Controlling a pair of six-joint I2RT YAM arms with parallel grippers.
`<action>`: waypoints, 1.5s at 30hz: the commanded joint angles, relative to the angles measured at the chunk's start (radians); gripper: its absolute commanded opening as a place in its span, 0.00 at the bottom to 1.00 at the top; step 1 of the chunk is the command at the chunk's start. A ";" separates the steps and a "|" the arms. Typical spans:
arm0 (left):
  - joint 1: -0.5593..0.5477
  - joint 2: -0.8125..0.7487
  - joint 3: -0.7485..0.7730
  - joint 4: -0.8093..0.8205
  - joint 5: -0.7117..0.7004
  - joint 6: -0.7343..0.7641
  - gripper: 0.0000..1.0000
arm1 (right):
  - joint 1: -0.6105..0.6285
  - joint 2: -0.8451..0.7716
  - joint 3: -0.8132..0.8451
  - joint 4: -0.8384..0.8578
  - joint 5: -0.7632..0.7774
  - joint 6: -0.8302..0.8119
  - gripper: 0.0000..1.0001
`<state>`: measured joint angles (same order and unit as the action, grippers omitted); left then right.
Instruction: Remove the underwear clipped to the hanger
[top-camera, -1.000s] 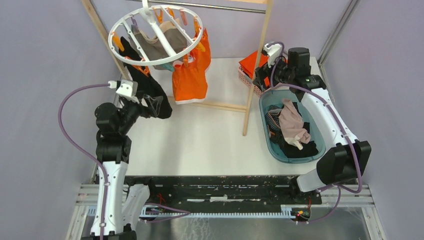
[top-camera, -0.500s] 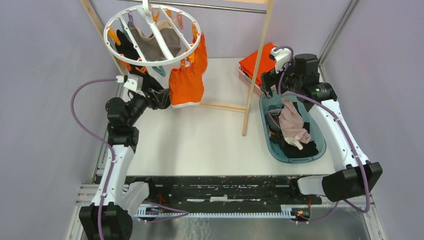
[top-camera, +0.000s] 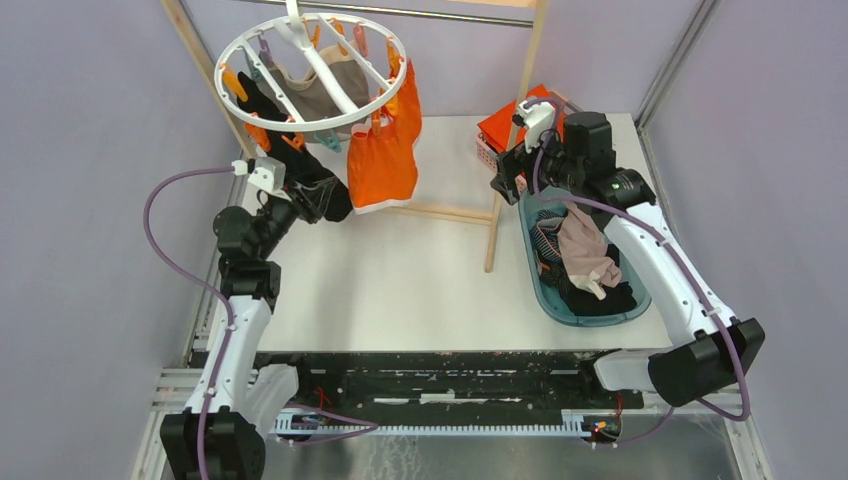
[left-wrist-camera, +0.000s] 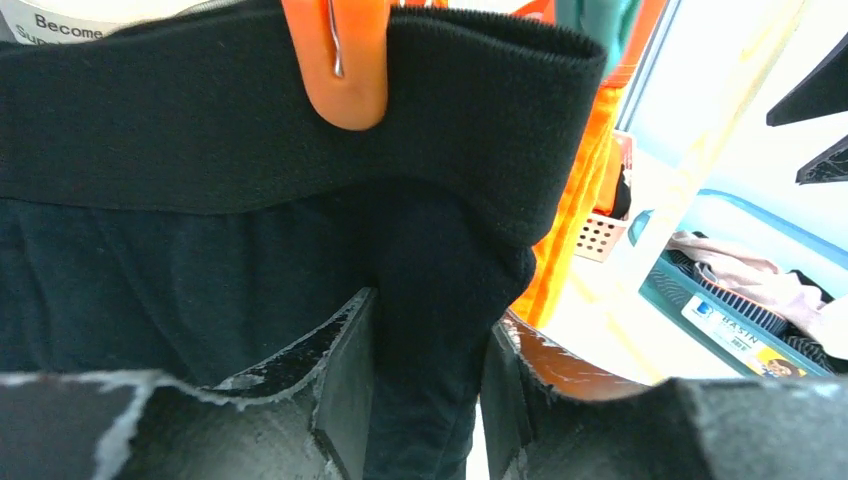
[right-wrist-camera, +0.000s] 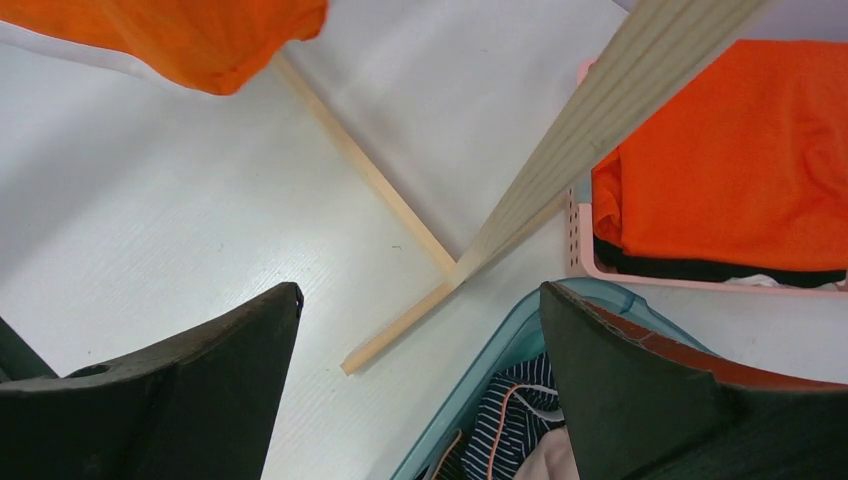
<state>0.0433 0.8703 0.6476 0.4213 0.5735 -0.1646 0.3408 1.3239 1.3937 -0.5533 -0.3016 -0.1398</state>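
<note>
The white ring hanger (top-camera: 385, 98) hangs at the back left with orange pegs. Black underwear (top-camera: 262, 105), beige-grey underwear (top-camera: 318, 92) and orange underwear with white trim (top-camera: 382, 165) hang clipped to it. My left gripper (top-camera: 322, 200) is closing on the black underwear (left-wrist-camera: 250, 150) just below its waistband, which an orange peg (left-wrist-camera: 345, 60) still holds. My right gripper (top-camera: 505, 180) is open and empty beside the wooden post, above the teal tub's far end; its fingers (right-wrist-camera: 640, 390) frame the table and tub rim.
A wooden frame with a post (top-camera: 515, 130) and a floor bar (top-camera: 440, 211) stands around the hanger. A teal tub (top-camera: 631, 298) of clothes sits at the right. A pink basket (top-camera: 487, 150) holds a folded orange cloth (right-wrist-camera: 730, 170) behind the post.
My left gripper has gone right along the black underwear and now closes on it; the hanger has swung. My right gripper has moved slightly left and toward the front of the table.
</note>
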 joint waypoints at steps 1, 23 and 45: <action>-0.002 -0.021 -0.010 0.087 -0.032 -0.002 0.42 | 0.018 -0.004 0.058 0.016 -0.028 -0.019 0.98; -0.158 0.015 0.204 -0.081 0.199 -0.237 0.03 | 0.418 0.165 0.110 0.253 -0.206 0.055 0.94; -0.296 0.050 0.183 0.012 0.070 -0.462 0.03 | 0.493 0.319 0.247 0.200 -0.193 0.062 0.18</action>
<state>-0.2504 0.9489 0.8268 0.3916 0.6628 -0.5674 0.8433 1.6615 1.5974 -0.3607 -0.5045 -0.0612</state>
